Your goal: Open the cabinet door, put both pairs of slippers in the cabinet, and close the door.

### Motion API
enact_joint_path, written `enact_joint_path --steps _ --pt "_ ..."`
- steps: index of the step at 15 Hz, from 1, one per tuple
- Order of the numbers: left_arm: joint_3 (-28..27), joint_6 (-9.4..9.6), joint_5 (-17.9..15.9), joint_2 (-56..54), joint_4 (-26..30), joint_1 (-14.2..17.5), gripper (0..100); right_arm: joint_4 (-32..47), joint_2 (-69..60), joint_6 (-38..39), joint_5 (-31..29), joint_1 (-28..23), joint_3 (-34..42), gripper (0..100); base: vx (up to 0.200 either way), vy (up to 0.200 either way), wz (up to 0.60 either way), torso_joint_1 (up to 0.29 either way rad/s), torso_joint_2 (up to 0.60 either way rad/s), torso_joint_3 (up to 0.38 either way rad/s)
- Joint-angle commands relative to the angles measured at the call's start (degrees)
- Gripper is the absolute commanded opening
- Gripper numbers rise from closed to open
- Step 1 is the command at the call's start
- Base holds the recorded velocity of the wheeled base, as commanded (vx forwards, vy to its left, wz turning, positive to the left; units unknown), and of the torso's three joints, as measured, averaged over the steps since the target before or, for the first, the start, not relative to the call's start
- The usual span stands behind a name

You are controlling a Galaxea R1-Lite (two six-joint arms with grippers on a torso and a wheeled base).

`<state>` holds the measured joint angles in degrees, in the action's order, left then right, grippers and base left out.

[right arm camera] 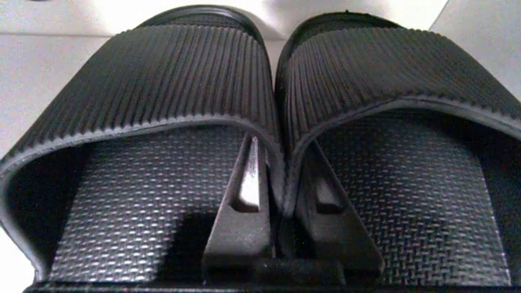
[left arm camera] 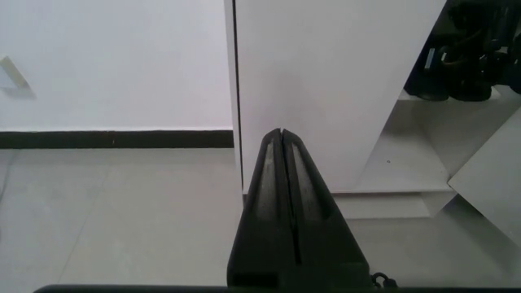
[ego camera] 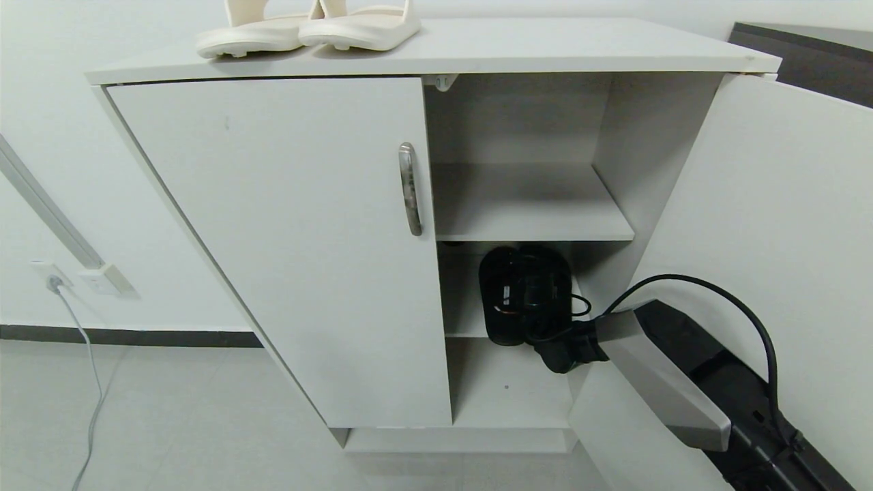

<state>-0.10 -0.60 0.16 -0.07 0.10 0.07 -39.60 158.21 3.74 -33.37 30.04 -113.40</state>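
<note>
**Black slippers gripped on the lower shelf, cream pair on top**

Head view: the white cabinet (ego camera: 545,44) stood with its left door (ego camera: 286,239) shut, a metal handle (ego camera: 409,189) at that door's inner edge, and its right door (ego camera: 771,225) swung wide. A pair of cream slippers (ego camera: 310,31) lay side by side on the cabinet's top, near its left front corner. Inside, the upper shelf (ego camera: 532,204) was bare. The black slippers (ego camera: 522,293) sat together on the lower shelf (ego camera: 460,320), and the right arm (ego camera: 655,368) reached in through the opening to them.

Left wrist view: the left tool (left arm camera: 282,142) had its fingers pressed together with nothing between them. It hung low over the grey floor (left arm camera: 114,212) and pointed at the bottom edge of the shut left door.

Right wrist view: the right tool (right arm camera: 282,175) had one finger inside each black slipper and pinched the two touching inner strap walls between them. The ribbed straps arched over both fingers.
</note>
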Motion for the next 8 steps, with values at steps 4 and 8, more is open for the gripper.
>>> enact_joint_path --steps 4,8 --pt "0.01 -0.02 0.02 0.07 -0.01 0.01 0 -0.04 0.43 0.04 -0.03 -0.07 -0.25 100 0.000 0.000 0.00 0.000 0.00 0.000" --pt "0.01 -0.02 0.02 0.07 -0.01 0.01 0 -1.45 -1.41 0.04 -0.47 0.02 2.13 100 0.000 0.000 0.00 0.000 0.00 0.000"
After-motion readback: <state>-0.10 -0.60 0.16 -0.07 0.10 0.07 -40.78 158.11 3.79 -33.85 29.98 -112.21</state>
